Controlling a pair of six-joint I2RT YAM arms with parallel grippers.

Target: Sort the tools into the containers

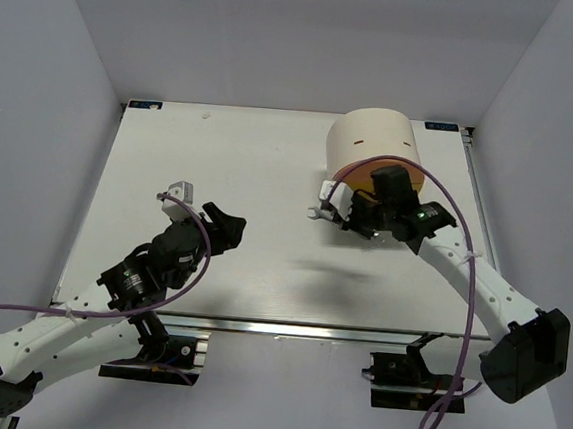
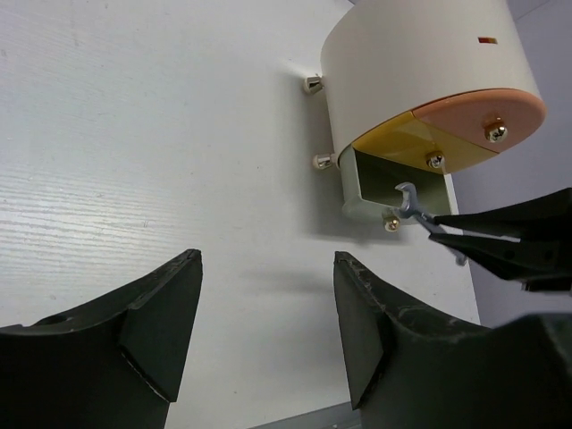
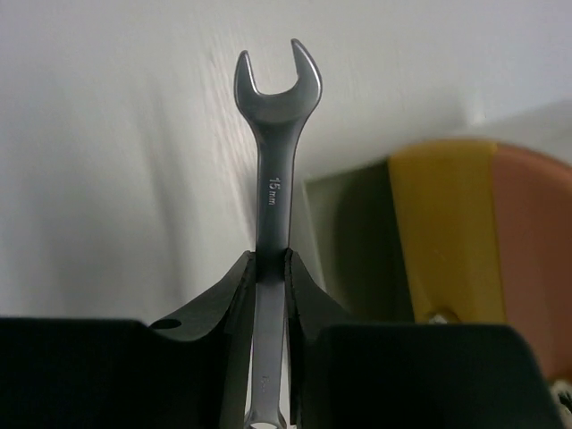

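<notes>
My right gripper [image 3: 271, 268] is shut on the shaft of a small silver double-ended wrench [image 3: 273, 170]. The wrench's open end points ahead, just in front of the drum-shaped beige box [image 1: 373, 142]. In the top view the right gripper [image 1: 334, 219] hangs at the box's near left side, and the wrench tip [image 1: 317, 215] sticks out to the left. The left wrist view shows the wrench [image 2: 413, 204] at an open compartment [image 2: 384, 183] under the yellow drawer front [image 2: 407, 143]. My left gripper [image 1: 220, 227] is open and empty above the table's middle left. No screwdrivers are in view.
The box stands at the back right of the white table [image 1: 221, 159]. Small metal studs [image 2: 313, 83] stick out of the box's side. A salmon segment [image 2: 483, 116] lies beside the yellow one. White walls close in the table on the left, back and right.
</notes>
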